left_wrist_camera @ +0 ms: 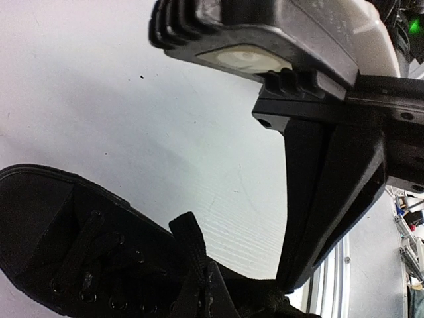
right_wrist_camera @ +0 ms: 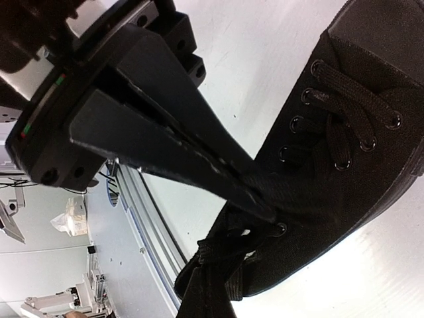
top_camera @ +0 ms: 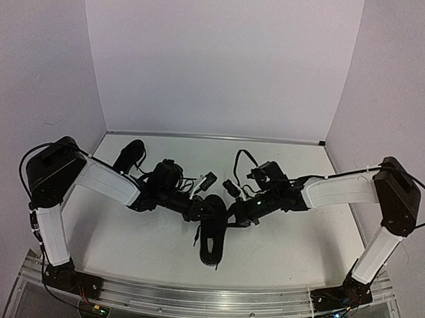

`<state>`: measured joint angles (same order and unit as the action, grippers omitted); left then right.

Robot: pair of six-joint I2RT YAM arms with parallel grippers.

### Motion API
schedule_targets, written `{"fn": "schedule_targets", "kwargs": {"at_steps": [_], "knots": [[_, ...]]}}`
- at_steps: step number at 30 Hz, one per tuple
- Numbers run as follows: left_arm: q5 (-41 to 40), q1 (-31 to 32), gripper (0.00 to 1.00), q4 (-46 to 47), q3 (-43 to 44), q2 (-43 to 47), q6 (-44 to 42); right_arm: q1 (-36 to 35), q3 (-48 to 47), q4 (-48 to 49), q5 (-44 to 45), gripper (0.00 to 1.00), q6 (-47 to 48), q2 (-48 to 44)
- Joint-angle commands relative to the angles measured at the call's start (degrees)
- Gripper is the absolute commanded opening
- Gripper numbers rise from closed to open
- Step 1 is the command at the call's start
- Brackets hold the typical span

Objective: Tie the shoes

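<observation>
The shoe lies on the table, its long axis crosswise between the two. The left gripper and right gripper, each pinched narrow, meet at its laces, equally near.

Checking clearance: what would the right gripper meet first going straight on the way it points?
The shoe. The right gripper has its shut tips at the laced upper, seemingly touching, though depth is unclear.
</observation>
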<state>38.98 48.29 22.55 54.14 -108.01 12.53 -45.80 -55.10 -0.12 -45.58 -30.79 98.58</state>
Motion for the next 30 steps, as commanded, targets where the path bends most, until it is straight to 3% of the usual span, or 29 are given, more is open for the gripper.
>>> {"fn": "schedule_targets", "kwargs": {"at_steps": [1,30], "knots": [[-4.5,-0.41,0.0,4.95,-2.09,4.74,0.56,0.32,1.85,-1.53,1.99,0.0,0.65,-3.03],[-13.83,-1.12,0.0,6.77,-9.14,8.51,-0.16,4.76,8.03,-7.09,6.11,0.0,3.09,-6.83]]}}
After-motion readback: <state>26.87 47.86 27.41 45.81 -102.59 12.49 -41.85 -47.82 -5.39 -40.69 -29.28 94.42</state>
